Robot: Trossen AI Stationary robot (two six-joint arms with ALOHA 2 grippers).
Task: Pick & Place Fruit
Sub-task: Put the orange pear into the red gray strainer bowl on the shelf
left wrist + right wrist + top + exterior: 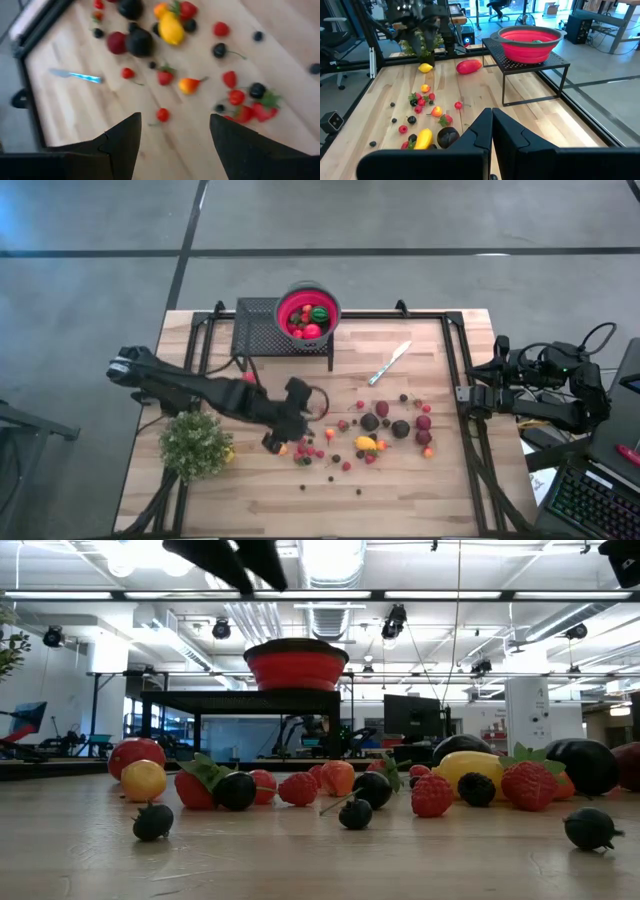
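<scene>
- Pale butcher-block wood makes up the surface (420,490), and the fruit (368,443) lies scattered over its middle: red berries, dark maroon plums, a yellow lemon-like piece and small dark berries, most of them near one another and a few touching.
- A few pieces already sit in the red bowl (308,311) on the black mesh stand (262,327) at the far edge; one larger red piece (468,66) lies on the wood near that stand.
- The left gripper (283,427) hangs above the near-left end of the scatter, its fingers (120,145) partly open and holding nothing.
- The right gripper (490,131) waits at the right edge, fingers pressed together and empty.
- Likely handling: light, hard-shelled toys, smooth and rounded, so they should roll or squirt out under an off-centre pinch; not fragile.
- Best hold is probably across the widest part of one isolated piece, avoiding stems and leaf caps.
- The smallest dark berries look too low for a sure grip, though their shape is hard to judge here.
- The knife (389,363) and the plant (195,444) lie clear of the cluster.
</scene>
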